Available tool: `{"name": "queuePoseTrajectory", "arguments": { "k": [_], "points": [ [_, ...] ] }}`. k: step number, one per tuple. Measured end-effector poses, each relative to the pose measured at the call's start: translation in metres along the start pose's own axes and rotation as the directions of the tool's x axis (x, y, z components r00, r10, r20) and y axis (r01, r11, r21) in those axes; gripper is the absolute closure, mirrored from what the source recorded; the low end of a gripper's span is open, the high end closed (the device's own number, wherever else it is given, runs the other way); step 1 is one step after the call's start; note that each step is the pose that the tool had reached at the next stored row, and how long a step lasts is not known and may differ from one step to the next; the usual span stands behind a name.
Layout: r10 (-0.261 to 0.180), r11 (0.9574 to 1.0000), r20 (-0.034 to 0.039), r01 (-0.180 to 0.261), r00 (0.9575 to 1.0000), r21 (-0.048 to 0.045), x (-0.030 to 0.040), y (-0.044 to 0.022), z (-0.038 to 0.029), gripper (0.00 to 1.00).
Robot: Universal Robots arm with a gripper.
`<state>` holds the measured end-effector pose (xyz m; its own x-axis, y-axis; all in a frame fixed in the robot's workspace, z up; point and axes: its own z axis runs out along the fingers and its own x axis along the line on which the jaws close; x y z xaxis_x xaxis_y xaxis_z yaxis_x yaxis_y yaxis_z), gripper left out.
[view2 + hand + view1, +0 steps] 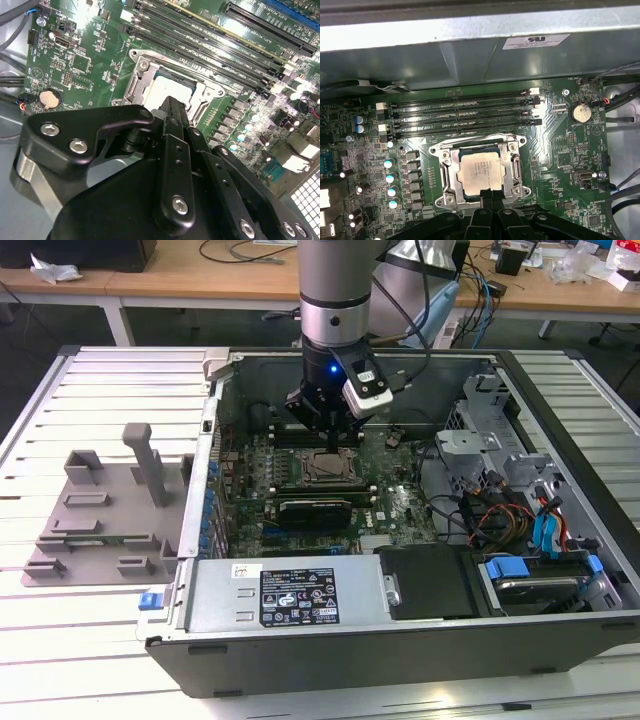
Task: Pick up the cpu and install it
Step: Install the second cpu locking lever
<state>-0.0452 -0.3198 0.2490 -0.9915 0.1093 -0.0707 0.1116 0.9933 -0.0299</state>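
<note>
**Spotter:** Where's the chip sitting?

**Operator:** I see the cpu (479,171), a flat square chip with a shiny silver top, lying inside the black square socket frame with its metal bracket (446,172), lower centre of the first wrist view. It's square, so no long axis to line up on.

**Spotter:** And the pincer?

**Operator:** My black gripper (490,197) hangs directly over the chip's near edge; in the exterior view it's at upper centre, above the green motherboard (400,502). Its tips are closed together, but I can't tell whether they're touching the chip.

**Spotter:** Around it?

**Operator:** Long black memory slots (460,117) just beyond the socket.
</note>
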Motion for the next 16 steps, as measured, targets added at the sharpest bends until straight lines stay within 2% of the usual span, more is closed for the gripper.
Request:
{"name": "queuePoseTrajectory", "arguments": {
  "k": [9,12,16],
  "points": [
    [0.000,1.0000,0.0002,0.000,1.0000,0.0016,0.0000,-0.0002,0.0000,0.89],
    [0.000,1.0000,0.0003,0.000,1.0000,0.0016,-0.0005,-0.0043,0.0001,0.89],
    [0.000,1.0000,0.0002,0.000,1.0000,0.0016,-0.0006,-0.0049,0.0001,0.89]
  ]
}}
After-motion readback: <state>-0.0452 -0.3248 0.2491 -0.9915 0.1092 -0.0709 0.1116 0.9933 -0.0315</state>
